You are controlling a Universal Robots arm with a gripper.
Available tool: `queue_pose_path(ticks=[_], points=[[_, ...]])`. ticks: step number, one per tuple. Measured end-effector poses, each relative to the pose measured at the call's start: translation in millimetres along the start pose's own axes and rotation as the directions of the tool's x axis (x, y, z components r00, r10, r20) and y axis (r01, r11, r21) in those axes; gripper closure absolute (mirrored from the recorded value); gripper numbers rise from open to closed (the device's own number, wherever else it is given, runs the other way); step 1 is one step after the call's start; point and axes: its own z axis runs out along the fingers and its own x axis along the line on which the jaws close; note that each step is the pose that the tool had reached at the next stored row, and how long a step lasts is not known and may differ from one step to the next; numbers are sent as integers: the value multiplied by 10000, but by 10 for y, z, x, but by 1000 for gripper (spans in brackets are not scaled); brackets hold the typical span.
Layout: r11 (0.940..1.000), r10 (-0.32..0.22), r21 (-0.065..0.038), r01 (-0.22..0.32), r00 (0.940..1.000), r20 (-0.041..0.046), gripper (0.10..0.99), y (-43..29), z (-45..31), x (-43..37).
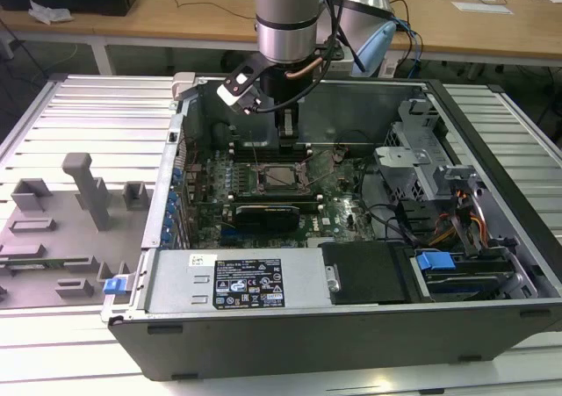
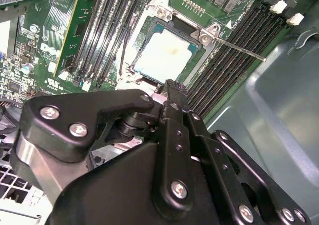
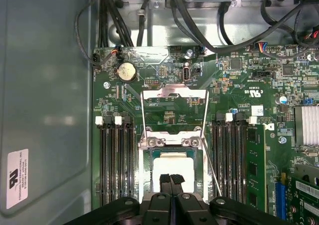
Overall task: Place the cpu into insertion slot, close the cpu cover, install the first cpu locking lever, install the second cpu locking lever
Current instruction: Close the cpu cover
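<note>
The cpu (image 3: pixel 172 163) lies flat in the insertion slot (image 3: pixel 147 161) on the green board, its pale metal top showing in both wrist views (image 2: pixel 163 57). The cpu cover (image 3: pixel 174 91), a thin silver frame, stands swung open on the slot's far side, with the board visible through its window. Two thin wire locking levers (image 3: pixel 211 170) (image 2: pixel 239 48) stick out unlatched beside the slot. My gripper (image 3: pixel 171 178) hangs just above the cpu's near edge, its black fingertips pressed together and shut with nothing between them. In the exterior view the gripper (image 1: pixel 287 143) is low inside the case, above the slot (image 1: pixel 279 178).
Black memory slots (image 3: pixel 115 165) run along both sides of the insertion slot. A green memory card (image 3: pixel 254 165) stands in one of them. Cables (image 3: pixel 199 20) cross the case wall behind the board. A black rectangular card (image 1: pixel 268 213) and the power supply (image 1: pixel 237 277) lie nearer the case front.
</note>
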Motion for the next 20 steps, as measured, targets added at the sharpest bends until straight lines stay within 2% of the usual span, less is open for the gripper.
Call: queue_pose_path(ticks=[6, 15, 20], points=[[10000, 1, 0, -1, 10000, 0, 980, 0, 0, 0], [10000, 1, 0, -1, 10000, 1, 980, 6, -83, 2], [10000, 0, 2, 0, 10000, 3, 980, 27, -87, 3]])
